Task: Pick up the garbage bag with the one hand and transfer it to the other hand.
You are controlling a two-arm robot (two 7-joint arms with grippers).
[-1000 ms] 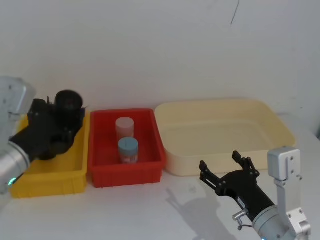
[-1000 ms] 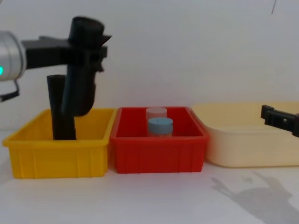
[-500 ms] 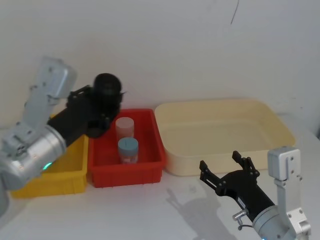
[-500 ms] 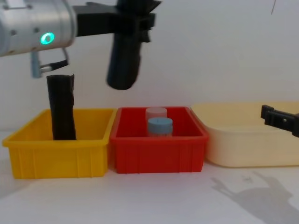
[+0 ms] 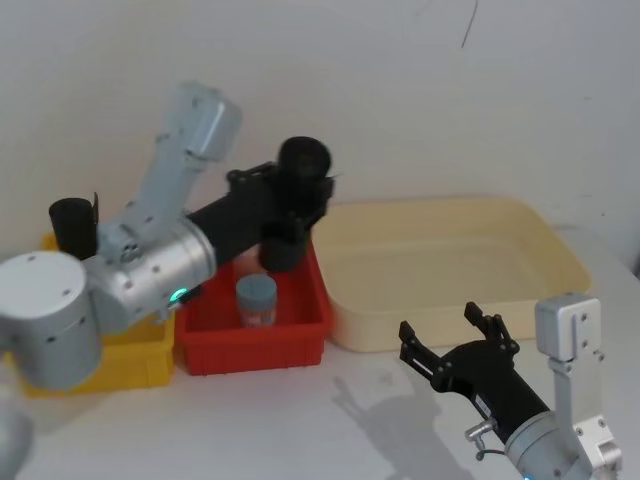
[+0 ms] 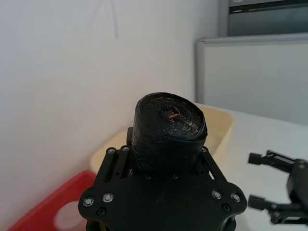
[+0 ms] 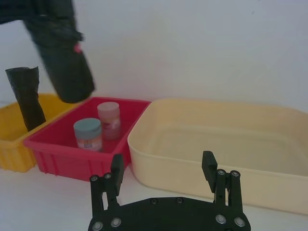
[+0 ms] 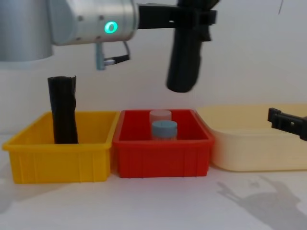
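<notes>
A yellow plastic bin [image 8: 57, 163] sits farthest left on the white tabletop [image 8: 158, 206]. A matte black rolled bag [image 8: 63, 112] stands upright inside it, rising well above the walls. Just beside it on the right is a red plastic bin [image 8: 163, 160] holding two jars. A pale translucent jar [image 8: 160, 115] stands at the back, and a jar with a blue lid [image 8: 164, 130] stands directly in front of it.

The garbage bag [image 8: 184, 57], a tightly rolled black plastic cylinder, hangs in the air well above the right part of the red bin, tilted slightly off vertical. The left gripper [image 8: 193, 19], on the thick silver arm with the green light, pinches the bag near its top end.

A wide cream plastic tub [image 8: 249, 153] lies to the right of the red bin. The right gripper [image 5: 445, 322] hovers low in front of the tub's near wall, its two slim fingers spread apart and holding nothing.
</notes>
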